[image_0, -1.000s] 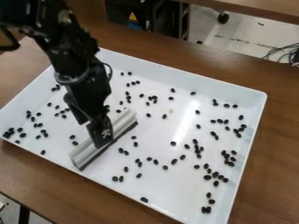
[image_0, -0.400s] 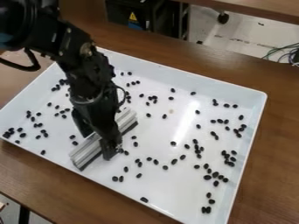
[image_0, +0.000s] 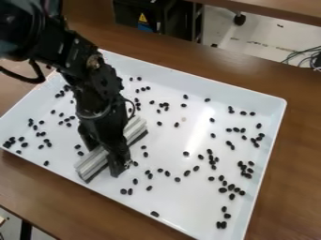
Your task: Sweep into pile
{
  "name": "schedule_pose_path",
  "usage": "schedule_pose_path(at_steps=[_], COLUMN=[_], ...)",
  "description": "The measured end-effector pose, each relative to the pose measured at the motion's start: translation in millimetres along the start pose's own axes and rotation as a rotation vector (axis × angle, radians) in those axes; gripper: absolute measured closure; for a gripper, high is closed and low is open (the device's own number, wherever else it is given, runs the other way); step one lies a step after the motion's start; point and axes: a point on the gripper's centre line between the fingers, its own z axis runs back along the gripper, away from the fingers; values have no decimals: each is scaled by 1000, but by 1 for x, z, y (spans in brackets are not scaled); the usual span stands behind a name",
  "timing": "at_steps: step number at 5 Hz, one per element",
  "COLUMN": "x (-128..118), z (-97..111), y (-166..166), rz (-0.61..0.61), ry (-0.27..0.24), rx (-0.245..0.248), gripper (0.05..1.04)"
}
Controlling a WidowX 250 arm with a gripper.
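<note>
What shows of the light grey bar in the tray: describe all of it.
The bar is long, straight and light grey, ridged lengthwise, perhaps plastic or metal, with a dark strip along one long side. It lies slantwise in the white tray. The hand hides its middle; whether they touch, I cannot tell.

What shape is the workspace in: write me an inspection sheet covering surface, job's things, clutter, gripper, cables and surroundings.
Surface: brown table bearing a white, raised-edge tray.
Job's things: small dark pieces scattered across the tray, some in loose clusters, no single pile; a pale ridged sweeper with a dark lower edge stands diagonally among them.
Clutter: one faint pale speck on the tray.
Gripper: down at the sweeper, partly covering it.
Cables: black cable looping off the arm; thin cables beyond the table, upper right.
Surroundings: black equipment with a yellow warning sign; a caster.
</note>
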Motion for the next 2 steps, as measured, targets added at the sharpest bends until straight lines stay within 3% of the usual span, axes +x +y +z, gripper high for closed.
schedule_pose_path(at_steps=[1,2], x=[0,0], z=[0,0], y=[2,2], rz=[1,0], ry=[-3,-2], rx=[-4,-5], gripper=[554,727])
